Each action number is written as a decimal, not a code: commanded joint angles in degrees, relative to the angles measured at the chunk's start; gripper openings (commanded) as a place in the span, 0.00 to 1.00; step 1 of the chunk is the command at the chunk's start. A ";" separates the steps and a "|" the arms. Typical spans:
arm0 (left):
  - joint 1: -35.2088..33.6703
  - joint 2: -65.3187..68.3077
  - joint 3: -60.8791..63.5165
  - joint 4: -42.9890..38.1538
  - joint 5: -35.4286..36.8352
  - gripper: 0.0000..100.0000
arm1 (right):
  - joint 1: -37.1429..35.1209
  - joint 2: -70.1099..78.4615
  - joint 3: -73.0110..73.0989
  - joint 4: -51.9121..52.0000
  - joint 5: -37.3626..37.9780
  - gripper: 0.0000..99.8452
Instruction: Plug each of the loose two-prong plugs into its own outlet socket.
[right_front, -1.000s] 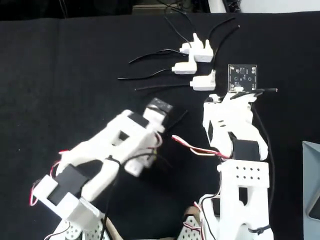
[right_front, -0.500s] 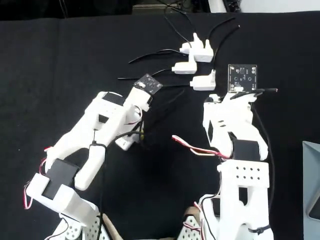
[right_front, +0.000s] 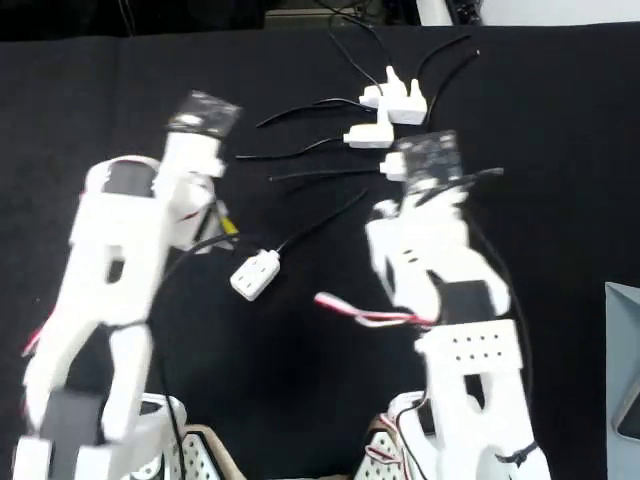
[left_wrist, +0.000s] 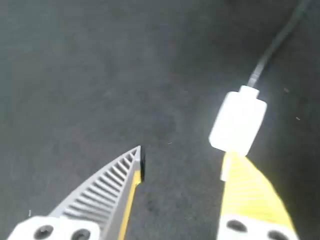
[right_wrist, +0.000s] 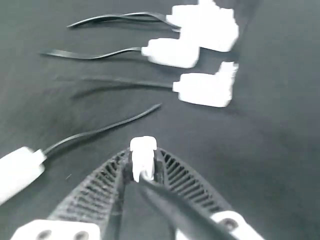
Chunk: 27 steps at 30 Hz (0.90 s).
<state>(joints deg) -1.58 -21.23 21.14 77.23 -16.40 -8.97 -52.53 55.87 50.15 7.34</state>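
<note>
A white socket block (right_front: 254, 274) on a black cord lies on the black cloth mid-table. It also lies just beyond my left gripper's (left_wrist: 182, 157) yellow finger (left_wrist: 250, 192), as the socket block (left_wrist: 238, 121). That gripper is open and holds nothing. My left arm (right_front: 120, 240) stands at the left. My right gripper (right_wrist: 143, 167) is shut on a small white plug (right_wrist: 143, 156) whose black cord trails back under the wrist. It hovers short of four white bodies (right_wrist: 202, 89) with black cords, in a cluster (right_front: 385, 118) at the back.
Thin black cords (right_front: 300, 150) fan out leftward from the back cluster. The right arm (right_front: 435, 250) covers part of the nearest piece. A grey object (right_front: 625, 380) sits at the table's right edge. Bare black cloth spreads left and front of the socket block.
My left arm has swung from mid-table to the left and risen, leaving the socket block lying free on the cloth. The right arm has shifted left and toward the back cluster.
</note>
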 joint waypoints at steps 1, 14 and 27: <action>-5.23 -10.37 8.75 -1.05 3.34 0.24 | -7.30 -0.92 0.66 0.09 0.62 0.01; -21.85 -24.70 41.27 -22.24 5.80 0.29 | -29.10 3.47 5.23 -7.82 3.08 0.01; -25.10 -24.62 46.20 -26.29 5.80 0.29 | -34.11 31.52 -10.59 -8.26 6.68 0.01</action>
<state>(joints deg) -26.37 -44.70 67.56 51.91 -10.95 -42.37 -23.52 50.15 42.95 13.49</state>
